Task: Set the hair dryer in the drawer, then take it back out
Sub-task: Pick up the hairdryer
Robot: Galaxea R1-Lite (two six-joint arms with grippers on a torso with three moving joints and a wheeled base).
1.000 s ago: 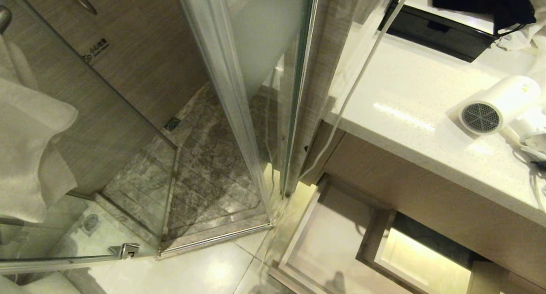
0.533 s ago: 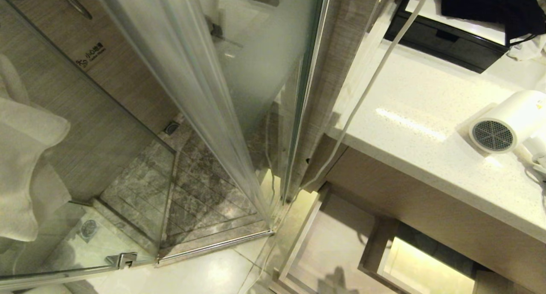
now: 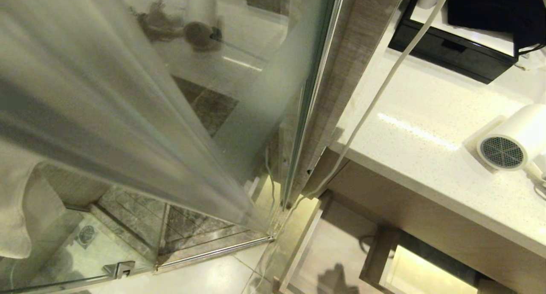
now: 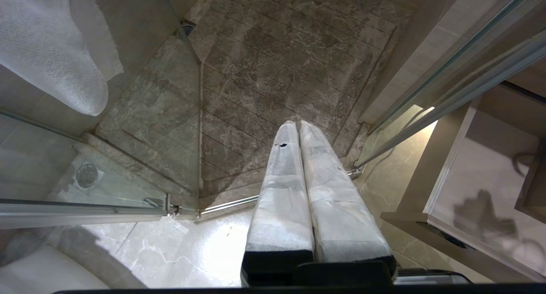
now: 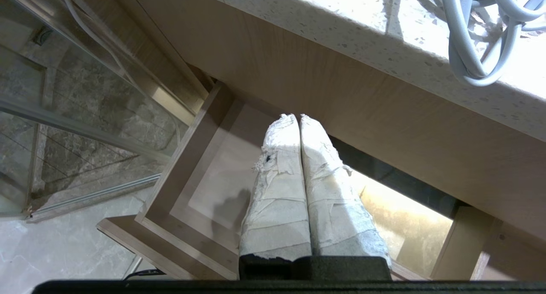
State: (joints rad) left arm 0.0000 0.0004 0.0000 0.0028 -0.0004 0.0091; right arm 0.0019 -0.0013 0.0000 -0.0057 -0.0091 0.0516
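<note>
The white hair dryer (image 3: 509, 140) lies on its side on the white counter (image 3: 418, 157) at the right, grey grille facing me. Its coiled white cord (image 5: 469, 50) rests on the counter edge. Below the counter the wood-grain drawer (image 3: 300, 243) stands pulled out, and its boxed cut-out (image 5: 405, 213) shows the lit floor. My right gripper (image 5: 297, 117) hangs shut and empty above the drawer (image 5: 187, 157). To the left of the drawer (image 4: 431, 166), my left gripper (image 4: 297, 124) is shut and empty over the shower floor. Neither arm shows in the head view.
A glass shower door (image 3: 170, 136) fills the left half, close in front. A white towel (image 3: 17, 208) hangs at the far left. At the back of the counter is a black box (image 3: 452, 50) with dark cloth on it. A white cable (image 3: 375, 97) runs down beside the counter's left end.
The whole head view has shifted: counter and hair dryer sit lower and further right in the picture, and the glass door looms larger. No thing has itself moved.
</note>
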